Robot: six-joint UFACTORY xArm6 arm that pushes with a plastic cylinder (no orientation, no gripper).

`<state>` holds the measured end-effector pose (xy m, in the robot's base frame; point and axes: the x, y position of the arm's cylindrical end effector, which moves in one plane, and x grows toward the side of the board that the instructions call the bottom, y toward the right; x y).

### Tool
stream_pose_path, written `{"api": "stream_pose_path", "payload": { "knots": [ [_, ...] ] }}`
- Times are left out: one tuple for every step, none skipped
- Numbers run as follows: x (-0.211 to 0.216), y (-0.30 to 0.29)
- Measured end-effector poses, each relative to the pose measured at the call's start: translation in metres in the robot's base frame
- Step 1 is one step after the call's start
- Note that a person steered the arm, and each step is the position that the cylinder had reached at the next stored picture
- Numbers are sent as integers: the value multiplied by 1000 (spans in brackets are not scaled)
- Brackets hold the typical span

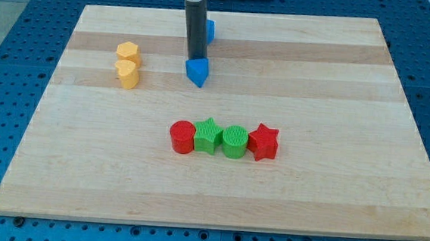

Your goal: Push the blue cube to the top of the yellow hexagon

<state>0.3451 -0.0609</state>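
And here is the one camera view, looking down across the wooden board (pixel 218 189). My tip (pixel 194 60) stands at the end of the dark rod, which drops in from the view's top, and it sits right at the top edge of a blue block (pixel 197 72), a wedge-like piece pointing toward the view's bottom; whether tip and block touch I cannot tell. There is no jaw to open or close here, just the bare rod end.

The blue cube (pixel 210 30) peeks out from behind the rod at about one o'clock from the tip, mostly hidden, near the board's far edge. The yellow hexagon (pixel 127 52) waits at nine o'clock from the tip, well apart from it, with a second yellow block (pixel 128 74) touching it at six o'clock; its shape is hard to make out.

Down toward six o'clock from the tip, a tight row runs left to right: red cylinder (pixel 182 137), green star (pixel 208 136), green cylinder (pixel 235 142), red star (pixel 263 142), each just beside the next.
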Motion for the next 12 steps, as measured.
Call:
{"api": "stream_pose_path", "payload": {
  "knots": [
    [14, 0],
    [15, 14],
    [-10, 53],
    [-68, 65],
    [-137, 63],
    [-138, 42],
    [-112, 9],
    [-69, -17],
    [-41, -26],
    [-44, -15],
    [-32, 49],
    [28, 51]
  ]
}}
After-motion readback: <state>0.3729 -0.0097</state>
